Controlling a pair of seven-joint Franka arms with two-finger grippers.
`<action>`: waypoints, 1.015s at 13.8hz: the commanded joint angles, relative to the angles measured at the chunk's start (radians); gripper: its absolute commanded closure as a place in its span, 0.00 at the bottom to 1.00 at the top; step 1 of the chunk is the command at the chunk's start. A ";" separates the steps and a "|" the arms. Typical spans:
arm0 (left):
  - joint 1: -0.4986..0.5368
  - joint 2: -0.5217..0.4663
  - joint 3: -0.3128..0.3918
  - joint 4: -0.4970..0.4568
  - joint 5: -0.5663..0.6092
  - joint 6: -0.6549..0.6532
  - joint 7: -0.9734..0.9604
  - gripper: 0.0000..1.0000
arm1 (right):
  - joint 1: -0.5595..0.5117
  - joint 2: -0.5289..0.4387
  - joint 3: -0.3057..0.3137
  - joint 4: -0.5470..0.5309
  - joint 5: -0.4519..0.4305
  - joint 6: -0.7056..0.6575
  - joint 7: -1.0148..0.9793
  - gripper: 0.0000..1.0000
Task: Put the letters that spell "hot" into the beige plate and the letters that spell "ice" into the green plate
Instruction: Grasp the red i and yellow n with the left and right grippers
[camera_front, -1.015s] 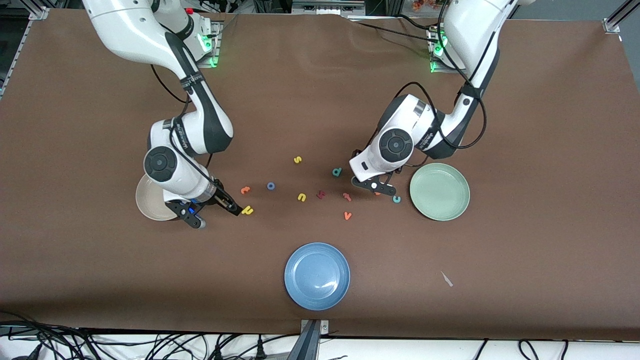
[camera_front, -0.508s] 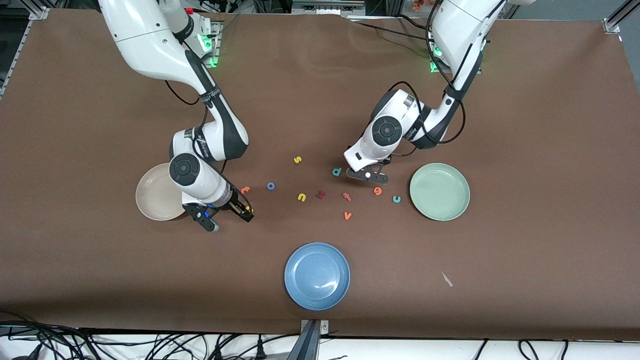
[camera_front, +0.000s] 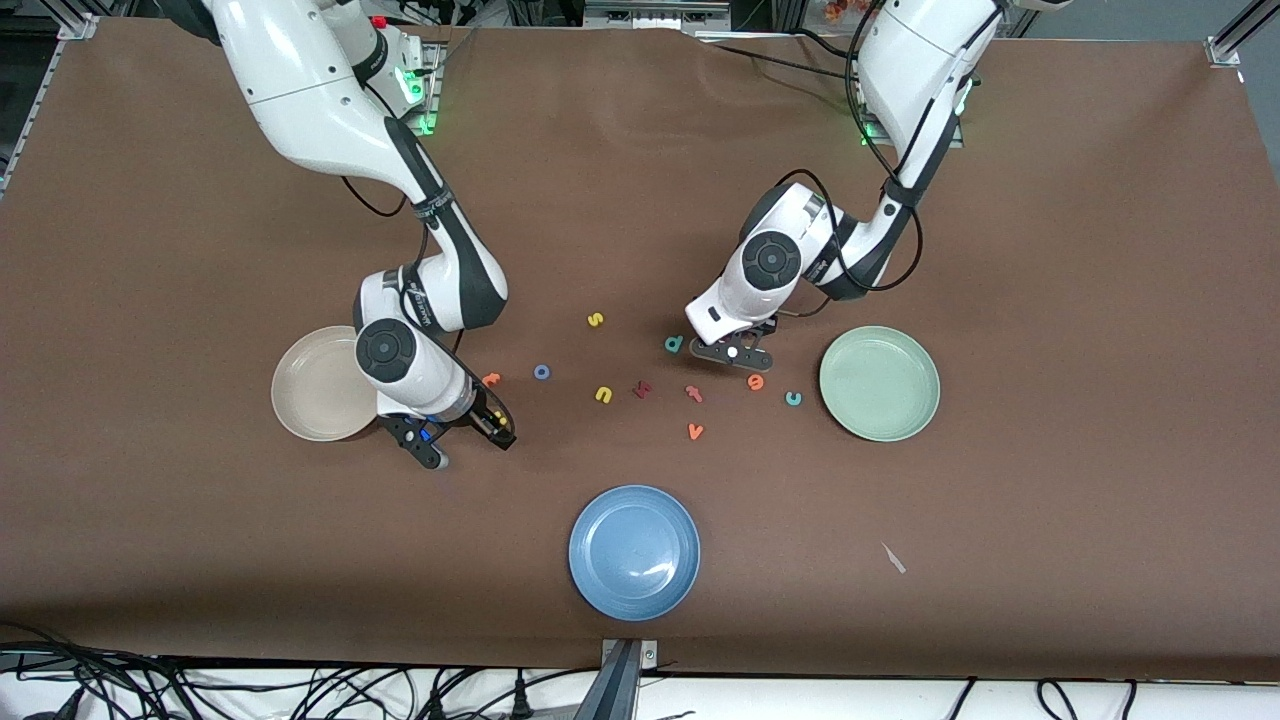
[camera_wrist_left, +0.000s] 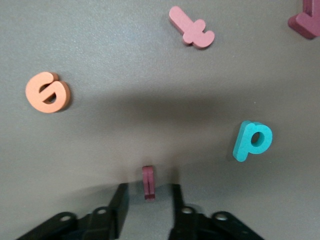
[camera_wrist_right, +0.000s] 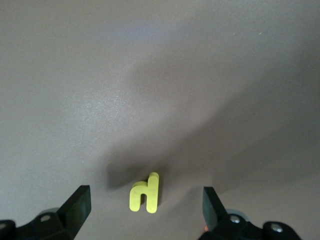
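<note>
the left tool (camera_wrist_left: 147, 200) is hanging low over the surface (camera_front: 1050, 300) between the teal d (camera_front: 675, 344) and the orange e (camera_front: 755, 381), and its two fingers are standing just either side of the dark red i (camera_wrist_left: 148, 182), not yet pressing on it, so it is neither clenched nor carrying anything. the pink t (camera_front: 692, 393) is lying a little nearer the front camera than that tool, the teal c (camera_front: 793, 398) is sitting beside the green plate (camera_front: 879, 383), and that plate is holding nothing.

the right tool (camera_wrist_right: 145, 207) is spread wide, released, with the yellow h (camera_wrist_right: 145, 193) lying on the surface between its fingers (in the front view the tool is hiding the letter). it is sitting low just beside the beige plate (camera_front: 318, 397), on the side toward the blue plate (camera_front: 634, 552).

the blue o (camera_front: 541, 372) is resting near the middle of the surface, with another small orange letter (camera_front: 490, 379) beside the right arm, and the yellow u (camera_front: 603, 394), the yellow s (camera_front: 595, 320), a second dark red letter (camera_front: 642, 388) and the orange v (camera_front: 695, 431) are lying scattered around.
</note>
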 joint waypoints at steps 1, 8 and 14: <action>0.001 -0.002 0.005 -0.001 0.028 0.010 -0.010 0.84 | 0.013 0.025 -0.008 0.032 0.020 0.001 0.013 0.09; 0.018 -0.069 0.012 0.018 0.028 -0.115 -0.007 0.94 | 0.020 0.044 -0.008 0.033 0.028 0.022 0.049 0.44; 0.154 -0.129 0.009 0.031 0.153 -0.297 0.142 0.94 | 0.019 0.051 -0.008 0.046 0.040 0.022 0.054 0.85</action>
